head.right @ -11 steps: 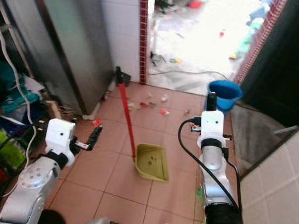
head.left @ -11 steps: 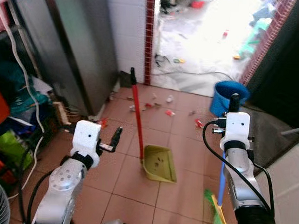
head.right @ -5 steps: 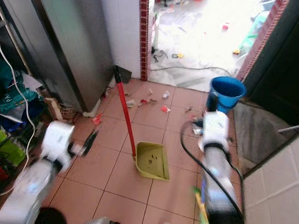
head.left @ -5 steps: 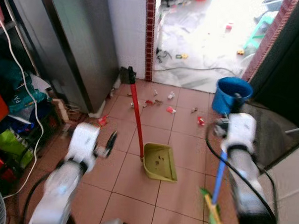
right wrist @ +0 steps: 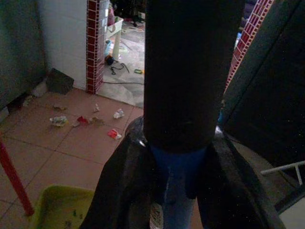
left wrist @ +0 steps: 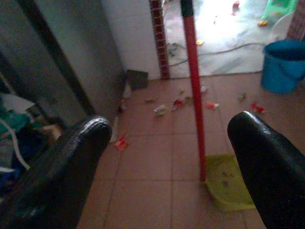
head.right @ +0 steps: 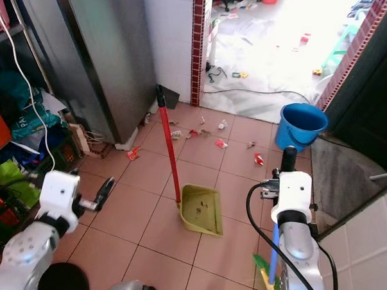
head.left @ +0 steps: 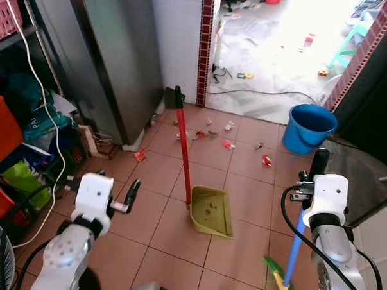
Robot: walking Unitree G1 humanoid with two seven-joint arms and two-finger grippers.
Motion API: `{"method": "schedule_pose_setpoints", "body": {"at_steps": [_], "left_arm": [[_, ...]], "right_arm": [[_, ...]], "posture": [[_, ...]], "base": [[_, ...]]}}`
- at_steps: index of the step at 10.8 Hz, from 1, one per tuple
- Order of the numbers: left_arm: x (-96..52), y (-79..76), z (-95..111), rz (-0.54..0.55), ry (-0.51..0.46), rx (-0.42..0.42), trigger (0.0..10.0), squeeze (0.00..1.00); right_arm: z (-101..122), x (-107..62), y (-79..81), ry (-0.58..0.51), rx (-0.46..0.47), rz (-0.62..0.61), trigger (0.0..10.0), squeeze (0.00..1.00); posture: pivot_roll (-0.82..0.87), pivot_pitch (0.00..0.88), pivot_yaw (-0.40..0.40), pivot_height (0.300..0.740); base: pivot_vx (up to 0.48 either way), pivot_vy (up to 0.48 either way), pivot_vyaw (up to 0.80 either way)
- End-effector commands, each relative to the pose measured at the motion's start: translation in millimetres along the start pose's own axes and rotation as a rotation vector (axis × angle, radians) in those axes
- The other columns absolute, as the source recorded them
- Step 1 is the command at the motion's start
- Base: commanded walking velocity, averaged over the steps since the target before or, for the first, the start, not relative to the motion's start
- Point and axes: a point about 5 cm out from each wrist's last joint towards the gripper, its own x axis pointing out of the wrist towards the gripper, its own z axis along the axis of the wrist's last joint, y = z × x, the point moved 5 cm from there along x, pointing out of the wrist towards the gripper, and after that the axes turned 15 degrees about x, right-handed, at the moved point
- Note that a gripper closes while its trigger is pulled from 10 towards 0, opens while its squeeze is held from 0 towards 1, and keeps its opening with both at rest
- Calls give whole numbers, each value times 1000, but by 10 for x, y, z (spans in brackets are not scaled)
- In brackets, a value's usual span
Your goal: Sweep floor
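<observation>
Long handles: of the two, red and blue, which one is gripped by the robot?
The blue broom handle, clamped by the right gripper. The red dustpan handle stands free; the left gripper is open, apart from it.

The floor (head.left: 157,233) has reddish-brown square tiles. A tall grey metal cabinet (head.left: 114,58) stands at the left, beside a white tiled wall (head.left: 179,35) with a red brick edge (head.left: 205,49). Strong daylight falls on the pale ground (head.left: 274,52) beyond the doorway. A blue bucket (head.left: 309,128) stands near a dark door (head.left: 375,108).

One broom (head.left: 293,249), one dustpan (head.left: 211,212), one bucket (head.left: 308,127).
</observation>
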Motion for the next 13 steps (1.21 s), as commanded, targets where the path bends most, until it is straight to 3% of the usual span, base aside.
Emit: {"method": "schedule_pose_setpoints", "body": {"at_steps": [1,4,11,13], "left_arm": [[44,-27,82,-13,-23,-7,10000,0],[49,-104,130,-30,-38,-34,10000,0],[25,-124,114,-33,-26,-25,10000,0],[49,-86,93,9,-8,-10,10000,0]], "right_arm": [[143,36,50,-37,1,18,10000,0],[200,63,70,-40,-11,39,10000,0],[192,79,114,-29,-30,63,10000,0],[189,94,139,-30,-28,70,10000,0]], "posture": [[-41,0,29,740],[-44,0,17,740],[-39,5,16,740],[-36,0,14,740]], "base": [[0,0,-669],[270,0,0],[318,324,0],[156,0,0]]}}
